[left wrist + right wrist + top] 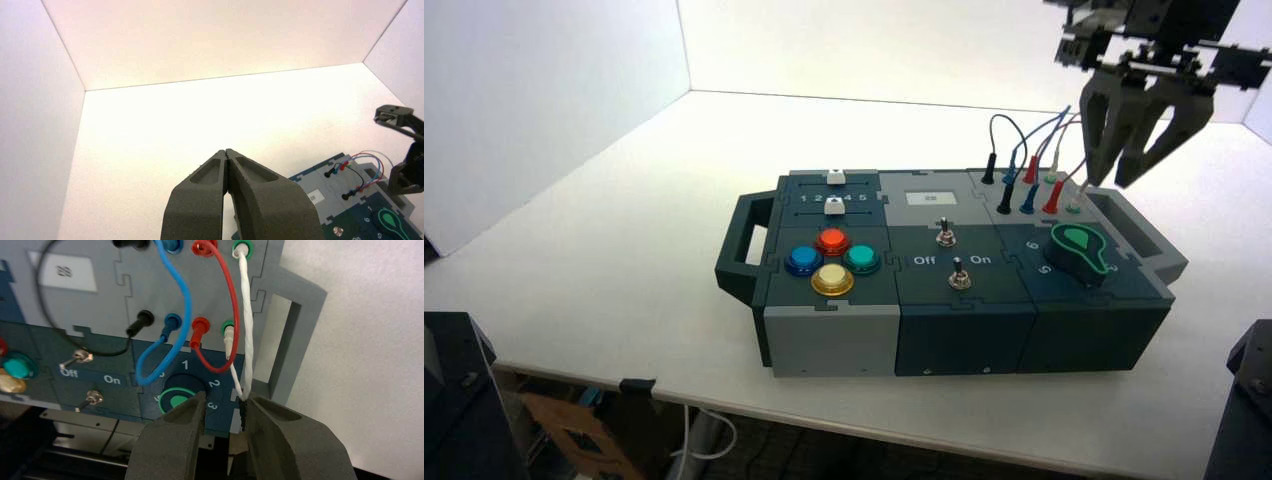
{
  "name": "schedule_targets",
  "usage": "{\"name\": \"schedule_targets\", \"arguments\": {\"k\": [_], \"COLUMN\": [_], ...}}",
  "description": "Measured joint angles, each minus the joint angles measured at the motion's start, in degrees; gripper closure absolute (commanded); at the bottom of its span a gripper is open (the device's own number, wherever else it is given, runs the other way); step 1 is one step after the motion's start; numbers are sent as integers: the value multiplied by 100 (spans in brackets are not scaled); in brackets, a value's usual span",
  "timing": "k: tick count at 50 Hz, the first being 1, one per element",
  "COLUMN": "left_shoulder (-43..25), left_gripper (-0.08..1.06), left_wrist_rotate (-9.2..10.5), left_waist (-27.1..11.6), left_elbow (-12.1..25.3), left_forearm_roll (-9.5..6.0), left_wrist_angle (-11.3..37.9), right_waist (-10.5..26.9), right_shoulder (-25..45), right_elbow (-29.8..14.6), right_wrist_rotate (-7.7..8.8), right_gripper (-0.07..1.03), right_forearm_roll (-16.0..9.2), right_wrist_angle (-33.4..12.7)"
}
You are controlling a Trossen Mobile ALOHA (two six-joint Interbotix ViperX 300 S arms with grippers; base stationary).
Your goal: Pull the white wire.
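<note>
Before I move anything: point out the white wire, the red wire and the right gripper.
White wire (247,325): right wrist view, mid-length of the cable.
Red wire (233,300): right wrist view, on the cable's curve.
Right gripper (225,402): right wrist view, midway between the fingertips.

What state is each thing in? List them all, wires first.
White wire: both ends plugged in
Red wire: both ends plugged in
Blue wire: both ends plugged in
Black wire: both ends plugged in
Right end effector: open, at the white loop
Left end effector: shut, idle, left of the box
Knob, switches, sliders: settings unclear
</note>
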State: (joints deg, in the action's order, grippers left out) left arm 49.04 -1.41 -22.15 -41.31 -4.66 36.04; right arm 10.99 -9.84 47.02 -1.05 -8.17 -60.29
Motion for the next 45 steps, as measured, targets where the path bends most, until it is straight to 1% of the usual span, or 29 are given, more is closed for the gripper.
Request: {"name": "schedule_targets", "arguments": {"k": [10, 25, 45], "left_shoulder": [-9, -70, -97], "left_gripper": [101, 101, 101], "left_wrist_rotate": [0, -26, -70], "left_waist": [9, 9, 9], "left_elbow": [26, 62, 158], "left_forearm_roll": [0, 9, 9], "left_wrist_angle": [0, 9, 0], "right_waist": [0, 0, 0], "right_shoulder": [334, 536, 694], "right_elbow": [-141, -431, -448], "right_wrist_rotate": [44, 88, 105], "right_gripper": [59, 59, 63], "right_forearm_roll": [0, 0, 0], "right_wrist_angle": [35, 53, 53]}}
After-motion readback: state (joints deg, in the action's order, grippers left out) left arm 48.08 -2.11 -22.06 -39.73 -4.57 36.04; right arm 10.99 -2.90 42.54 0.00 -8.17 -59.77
